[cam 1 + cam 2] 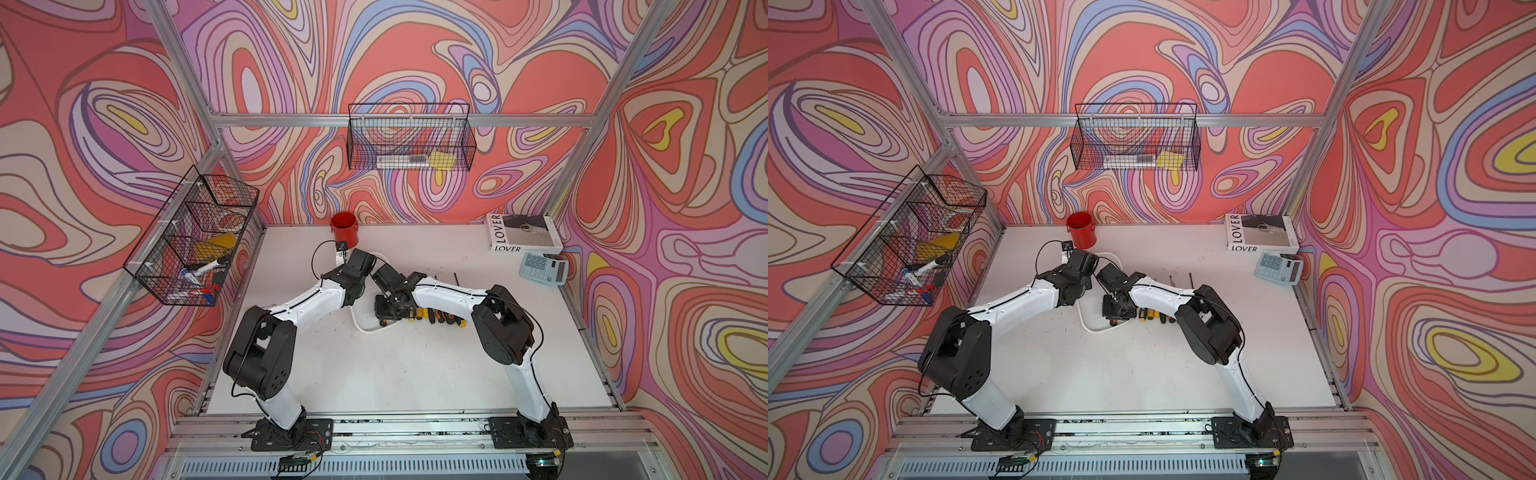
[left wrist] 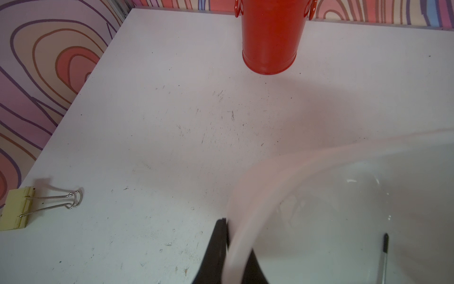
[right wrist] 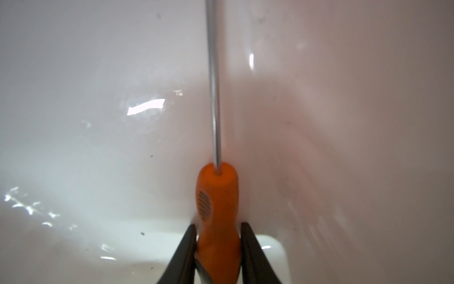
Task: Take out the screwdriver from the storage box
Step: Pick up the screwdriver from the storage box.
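Note:
The storage box (image 2: pixel 307 167) is a shallow white tub lying between the two arms in both top views, its rim (image 1: pixel 360 326) showing below the wrists. My left gripper (image 2: pixel 234 234) is shut on the tub's rim, which runs between its black fingers. Inside the tub lies the screwdriver (image 3: pixel 217 194), with an orange handle and a steel shaft along the wall. My right gripper (image 3: pixel 219 226) reaches down into the tub, one finger pressed on each side of the handle. The shaft's dark tip (image 2: pixel 385 243) shows in the left wrist view.
Several screwdrivers (image 1: pixel 434 315) lie in a row on the table just right of the tub. A red cup (image 1: pixel 344 227) stands at the back, a book (image 1: pixel 521 232) and calculator (image 1: pixel 543 268) at back right. A yellow binder clip (image 2: pixel 17 209) lies near the left edge. Wire baskets (image 1: pixel 409 137) hang on the walls.

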{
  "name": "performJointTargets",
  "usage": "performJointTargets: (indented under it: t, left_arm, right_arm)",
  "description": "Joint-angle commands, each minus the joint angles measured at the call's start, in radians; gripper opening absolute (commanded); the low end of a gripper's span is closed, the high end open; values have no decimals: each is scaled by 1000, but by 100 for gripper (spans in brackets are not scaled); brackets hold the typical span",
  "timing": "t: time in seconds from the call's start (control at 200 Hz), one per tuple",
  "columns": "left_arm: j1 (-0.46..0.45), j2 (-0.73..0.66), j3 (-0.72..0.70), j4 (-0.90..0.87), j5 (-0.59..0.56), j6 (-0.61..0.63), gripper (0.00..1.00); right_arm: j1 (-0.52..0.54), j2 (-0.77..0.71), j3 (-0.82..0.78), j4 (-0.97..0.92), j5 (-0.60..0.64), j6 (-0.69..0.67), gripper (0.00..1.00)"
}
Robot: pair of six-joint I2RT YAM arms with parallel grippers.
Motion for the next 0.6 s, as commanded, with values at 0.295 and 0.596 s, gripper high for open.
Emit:
performJointTargets:
  t: [0.295, 0.596]
  left_arm:
    - [5, 5, -2, -51, -26, 17, 0]
    - [5, 14, -1, -51, -32, 14, 0]
  right_arm:
    - [-15, 8, -75, 20, 75, 5, 0]
    - [-15, -100, -94, 40, 126, -34, 0]
